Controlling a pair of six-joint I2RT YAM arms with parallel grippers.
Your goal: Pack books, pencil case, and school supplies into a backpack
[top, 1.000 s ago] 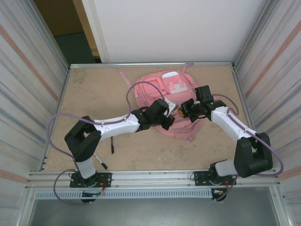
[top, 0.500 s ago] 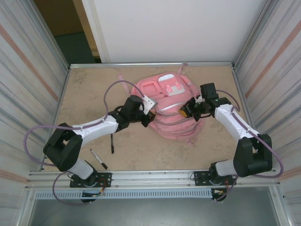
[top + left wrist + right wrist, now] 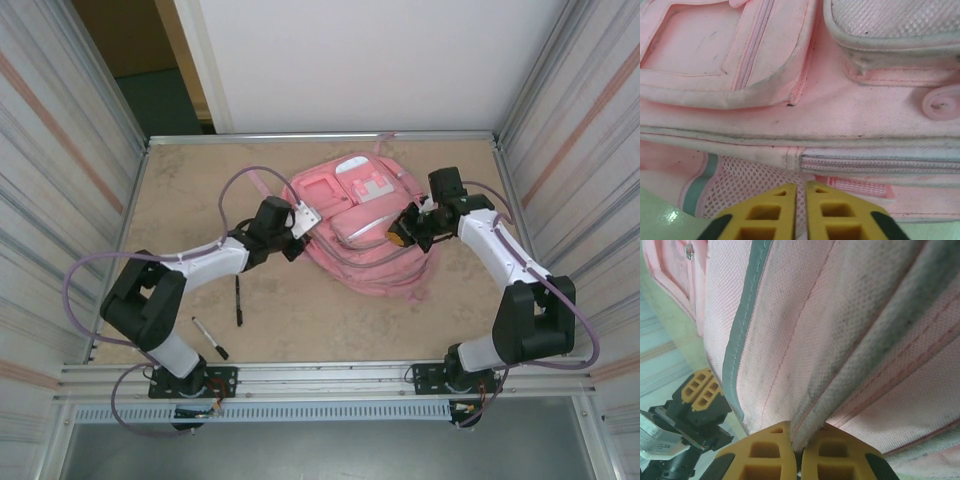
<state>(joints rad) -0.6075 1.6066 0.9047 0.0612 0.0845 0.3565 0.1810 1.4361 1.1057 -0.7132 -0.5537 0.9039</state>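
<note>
The pink backpack (image 3: 362,228) lies front up at the middle back of the table. My right gripper (image 3: 403,231) is at its right side, shut on a fold of its grey-piped edge (image 3: 850,370); in the right wrist view the gripper (image 3: 796,432) pinches that seam. My left gripper (image 3: 299,240) sits at the backpack's left side. Its yellow fingers (image 3: 775,210) are shut in front of the mesh side pocket (image 3: 740,182), with nothing visibly pinched. A black pen and a white pen with a black end lie on the table near the left arm. The books and the pencil case are out of view.
Ribbed metal walls (image 3: 60,200) close in both sides, and a rail (image 3: 320,375) runs along the near edge. A purple cable (image 3: 240,185) loops above the left arm. Bare tabletop (image 3: 190,190) lies to the left of the backpack.
My left arm has drawn back leftward from over the backpack to its left side. My right gripper has moved slightly back, still gripping the edge, and the backpack has shifted with it.
</note>
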